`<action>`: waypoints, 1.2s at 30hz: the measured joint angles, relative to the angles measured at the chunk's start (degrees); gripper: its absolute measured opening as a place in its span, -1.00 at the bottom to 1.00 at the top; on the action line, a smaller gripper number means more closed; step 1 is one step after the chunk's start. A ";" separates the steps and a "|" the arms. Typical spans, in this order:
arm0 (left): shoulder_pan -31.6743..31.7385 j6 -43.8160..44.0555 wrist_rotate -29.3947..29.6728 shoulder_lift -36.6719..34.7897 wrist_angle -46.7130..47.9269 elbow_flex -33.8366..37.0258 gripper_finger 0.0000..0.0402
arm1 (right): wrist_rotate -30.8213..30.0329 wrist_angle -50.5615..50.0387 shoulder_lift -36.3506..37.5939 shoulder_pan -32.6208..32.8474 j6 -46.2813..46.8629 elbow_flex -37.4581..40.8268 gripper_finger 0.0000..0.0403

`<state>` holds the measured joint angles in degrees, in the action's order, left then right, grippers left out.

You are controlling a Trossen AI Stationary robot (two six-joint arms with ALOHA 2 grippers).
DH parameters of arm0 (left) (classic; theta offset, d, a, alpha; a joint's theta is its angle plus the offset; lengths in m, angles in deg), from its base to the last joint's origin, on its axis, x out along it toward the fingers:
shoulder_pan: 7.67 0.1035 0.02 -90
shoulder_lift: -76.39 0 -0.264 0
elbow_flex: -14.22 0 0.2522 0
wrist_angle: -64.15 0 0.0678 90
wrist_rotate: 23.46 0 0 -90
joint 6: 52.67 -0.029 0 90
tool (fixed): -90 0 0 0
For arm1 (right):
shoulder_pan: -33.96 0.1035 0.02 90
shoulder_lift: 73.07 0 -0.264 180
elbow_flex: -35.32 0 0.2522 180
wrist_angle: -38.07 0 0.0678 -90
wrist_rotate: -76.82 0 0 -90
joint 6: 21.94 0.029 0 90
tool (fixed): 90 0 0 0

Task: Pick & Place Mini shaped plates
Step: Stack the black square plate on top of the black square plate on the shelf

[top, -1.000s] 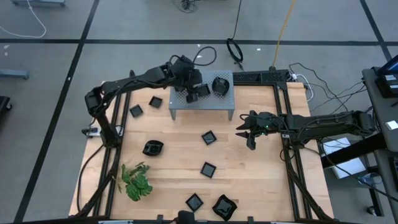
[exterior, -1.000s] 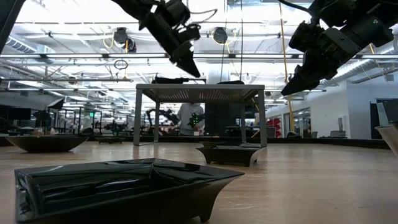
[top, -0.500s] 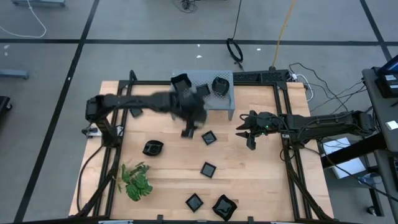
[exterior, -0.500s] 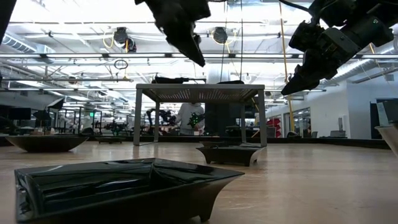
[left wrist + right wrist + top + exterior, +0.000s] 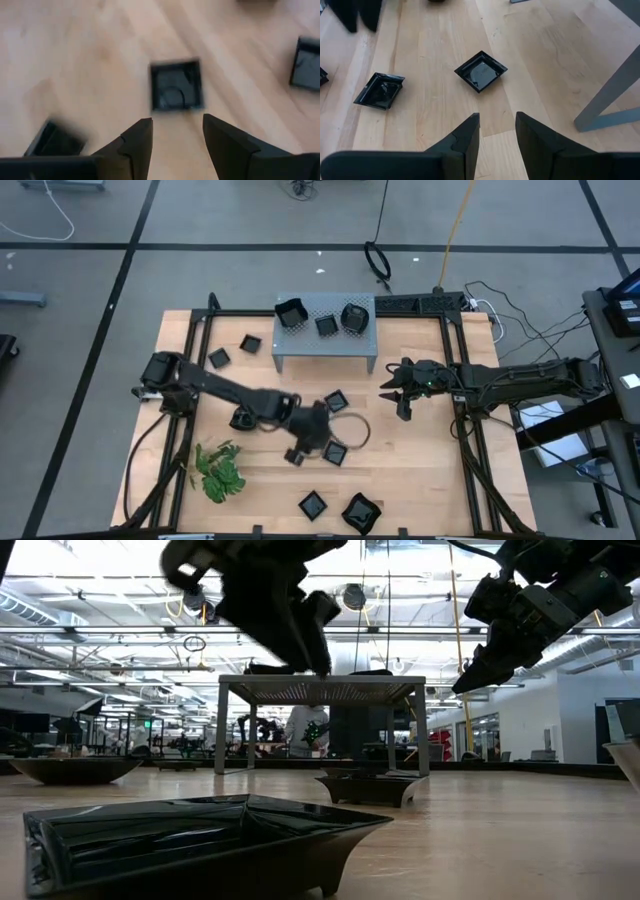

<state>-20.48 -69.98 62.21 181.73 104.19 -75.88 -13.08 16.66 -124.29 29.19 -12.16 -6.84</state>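
Wooden table (image 5: 420, 470) carries a grey metal stand (image 5: 325, 340) at its far edge with three black plates (image 5: 322, 317) on top; other plates lie loose across the board, and a green sprig (image 5: 220, 470) sits near the left front corner. Left gripper (image 5: 298, 452) hangs empty, fingers spread, over mid-table just beside a small square plate (image 5: 176, 91). Right gripper (image 5: 396, 395), fingers parted and empty, hovers by the right edge.

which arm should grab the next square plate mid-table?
Left. The left gripper hangs open right over the mid-table square plate, seen between its fingers. The right gripper waits off to the side, near the table's right edge.
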 joint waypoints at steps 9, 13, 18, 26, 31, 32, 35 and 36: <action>-7.88 -0.51 1.93 2.38 -24.09 10.19 -0.11 | 0.00 -0.25 0.00 0.01 0.02 0.00 -0.42; -9.50 -0.74 2.50 4.75 -27.80 10.75 -0.11 | 0.00 -0.16 -0.04 0.00 0.01 -0.02 -0.42; -9.79 -2.78 6.09 8.66 -33.53 10.53 -0.14 | 0.00 -0.31 -0.11 -0.01 0.02 -0.04 -0.42; -7.64 -0.46 8.92 12.23 -36.31 10.46 -0.30 | 0.00 -0.33 -0.19 -0.01 0.02 -0.02 -0.42; -6.39 2.85 8.55 13.17 -35.26 10.47 -0.48 | 0.00 -0.19 -0.22 0.00 0.00 0.00 -0.42; -6.16 3.16 8.22 13.21 -35.19 10.49 -0.52 | 0.00 0.09 -0.22 0.01 0.02 0.00 -0.42; -5.68 4.50 7.99 13.20 -34.84 10.49 -0.66 | 0.00 0.10 -0.23 0.00 0.02 0.00 -0.42; -5.55 4.93 7.88 13.20 -34.87 10.49 -0.71 | 0.00 0.08 -0.24 -0.01 0.02 0.00 -0.42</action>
<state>-26.03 -65.05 70.09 194.93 69.32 -65.38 -13.08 16.74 -124.53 29.18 -12.14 -6.84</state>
